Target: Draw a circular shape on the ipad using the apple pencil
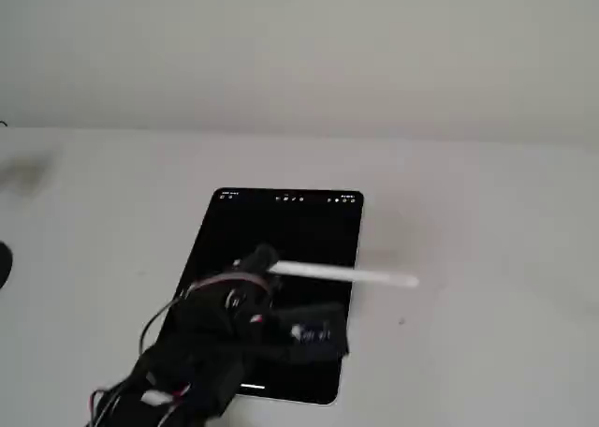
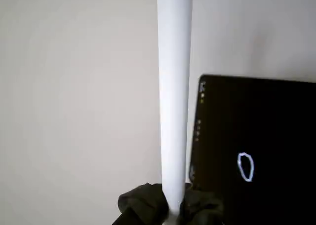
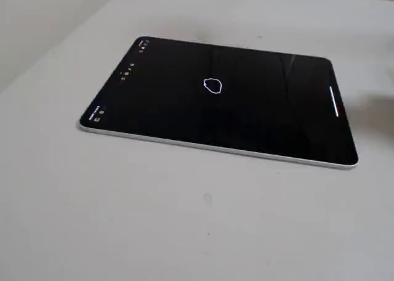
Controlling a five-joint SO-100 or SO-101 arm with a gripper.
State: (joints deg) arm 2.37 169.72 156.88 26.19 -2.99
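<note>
The ipad [image 1: 281,230] lies flat on the white table, black screen up, with tiny icons along its far short side. A small white circular shape [image 3: 212,85] shows near the screen's middle; the wrist view has the same circular shape [image 2: 245,167] on the ipad [image 2: 266,116]. My gripper [image 1: 265,263] is shut on one end of the white apple pencil [image 1: 346,274], which points right, its far end past the tablet's right edge. In the wrist view the apple pencil [image 2: 174,87] runs straight up from the gripper [image 2: 173,207]. The other fixed view shows only the ipad [image 3: 258,114], no arm or pencil.
The black arm [image 1: 201,352] with its cables covers the tablet's near left corner in a fixed view. A dark object [image 1: 4,263] sits at that view's left edge. White table [image 3: 184,219] surrounds the tablet on all sides, and a pale wall stands behind.
</note>
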